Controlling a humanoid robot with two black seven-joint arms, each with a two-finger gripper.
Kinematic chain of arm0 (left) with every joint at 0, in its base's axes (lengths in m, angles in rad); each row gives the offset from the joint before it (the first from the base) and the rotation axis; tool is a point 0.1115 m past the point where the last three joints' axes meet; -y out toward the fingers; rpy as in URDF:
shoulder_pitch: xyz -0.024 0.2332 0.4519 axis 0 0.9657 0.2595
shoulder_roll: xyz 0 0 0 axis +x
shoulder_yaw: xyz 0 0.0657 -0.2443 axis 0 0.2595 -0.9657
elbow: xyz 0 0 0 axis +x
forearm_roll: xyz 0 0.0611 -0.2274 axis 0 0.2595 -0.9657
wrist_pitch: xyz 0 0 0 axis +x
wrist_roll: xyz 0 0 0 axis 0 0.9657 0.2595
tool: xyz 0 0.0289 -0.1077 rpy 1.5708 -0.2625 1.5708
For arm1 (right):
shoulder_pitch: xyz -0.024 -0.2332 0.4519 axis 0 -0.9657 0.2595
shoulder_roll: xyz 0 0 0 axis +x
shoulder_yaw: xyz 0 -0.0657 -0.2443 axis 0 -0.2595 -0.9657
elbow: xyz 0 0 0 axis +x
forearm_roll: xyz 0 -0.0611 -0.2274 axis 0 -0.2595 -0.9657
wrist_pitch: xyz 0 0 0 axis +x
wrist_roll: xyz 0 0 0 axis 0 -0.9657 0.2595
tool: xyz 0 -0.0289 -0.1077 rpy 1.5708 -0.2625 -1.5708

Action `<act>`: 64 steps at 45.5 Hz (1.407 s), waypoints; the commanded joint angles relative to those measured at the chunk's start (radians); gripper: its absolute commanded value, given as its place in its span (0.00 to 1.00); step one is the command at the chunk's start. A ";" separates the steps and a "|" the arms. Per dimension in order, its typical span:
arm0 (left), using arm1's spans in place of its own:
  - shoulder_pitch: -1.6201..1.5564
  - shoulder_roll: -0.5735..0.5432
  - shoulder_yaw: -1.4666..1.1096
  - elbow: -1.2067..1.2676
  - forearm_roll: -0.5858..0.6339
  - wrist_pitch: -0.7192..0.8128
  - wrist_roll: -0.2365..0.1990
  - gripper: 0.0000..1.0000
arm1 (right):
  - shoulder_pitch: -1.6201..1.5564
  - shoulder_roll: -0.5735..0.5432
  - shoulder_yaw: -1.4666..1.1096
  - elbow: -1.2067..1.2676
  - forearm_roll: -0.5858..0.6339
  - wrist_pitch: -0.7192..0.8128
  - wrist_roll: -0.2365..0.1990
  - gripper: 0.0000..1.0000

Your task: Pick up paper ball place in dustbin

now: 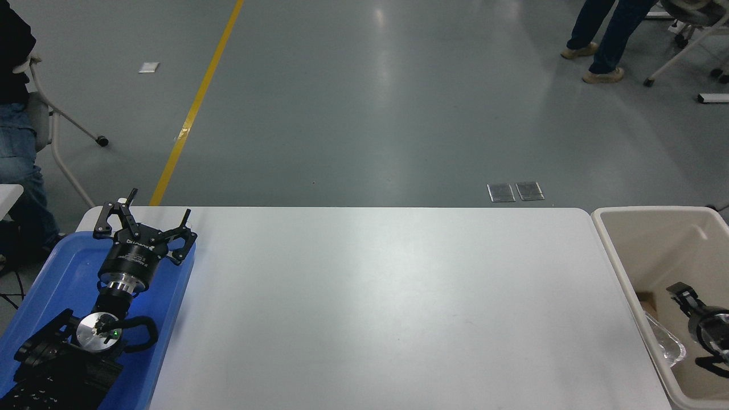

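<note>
Where right gripper is inside dustbin, paper ball unseen

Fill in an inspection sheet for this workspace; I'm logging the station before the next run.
Surface: white table, bare in the middle.
Job's things: beige dustbin off the table's right end; paper ball not visible.
Clutter: blue tray at the left; crumpled clear plastic and a brown scrap inside the dustbin.
Grippers: left pincer open, parked over the tray; right pincer inside the dustbin, holding nothing visible, opening unclear.
Cables: dark ones on the floor at the left edge.
Surroundings: grey floor, yellow line, a seated person left, a standing person's legs far right.
</note>
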 commanded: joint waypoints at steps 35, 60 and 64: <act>0.000 0.000 0.002 0.000 0.000 0.000 0.000 0.99 | 1.237 -0.165 -0.534 1.400 -0.279 0.226 0.010 1.00; 0.001 0.000 0.000 0.000 0.000 0.000 0.000 0.99 | 1.790 0.023 -0.831 1.668 -0.213 0.510 -0.214 1.00; 0.001 0.002 0.000 0.000 0.000 0.000 0.000 0.99 | 1.791 0.023 -0.831 1.668 -0.190 0.508 -0.220 1.00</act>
